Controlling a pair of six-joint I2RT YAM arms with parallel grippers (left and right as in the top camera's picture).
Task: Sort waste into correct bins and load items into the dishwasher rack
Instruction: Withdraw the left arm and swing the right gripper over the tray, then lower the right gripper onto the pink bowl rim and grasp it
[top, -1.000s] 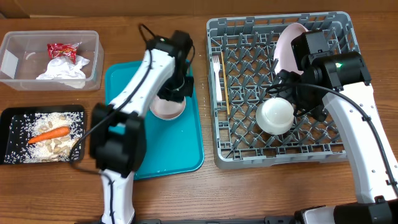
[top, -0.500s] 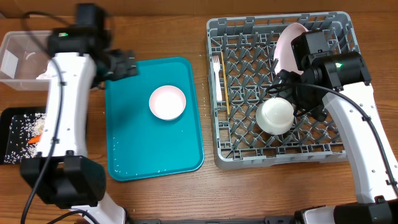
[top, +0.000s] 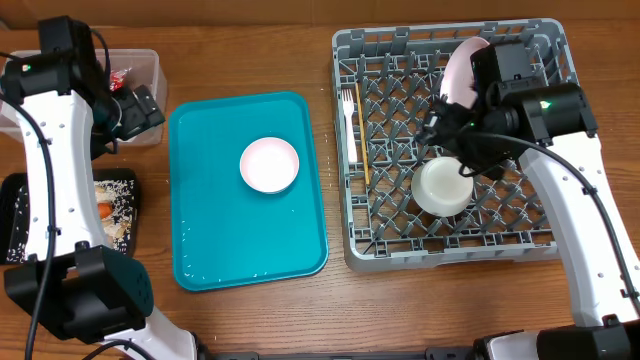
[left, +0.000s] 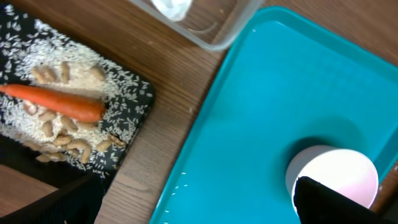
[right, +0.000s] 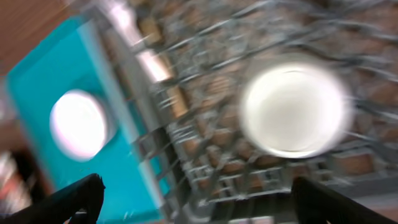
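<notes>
Now the left arm is away from the small bowl.
The left tool (top: 143, 110) has swung over beside the clear tub (top: 142, 66), spread and empty; the pinkish bowl (top: 269, 165) stays on the teal tray (top: 220, 230), not yet loaded. The right tool (top: 452, 130), also spread, hovers above the white bowl (top: 441, 187) in the rack (top: 400, 232).

The left arm (top: 48, 175) runs along the left side of the surface, from the near edge to the far corner, where its wrist bends to the right. The left gripper (top: 148, 108) points down with the jaws spread wide. In the left wrist view only its two dark fingertips (left: 62, 202) show, at the bottom corners. The right arm (top: 585, 220) rises from the near right and its wrist turns left. The right gripper (top: 450, 135) also has the jaws wide apart; its own view is blurred.
</notes>
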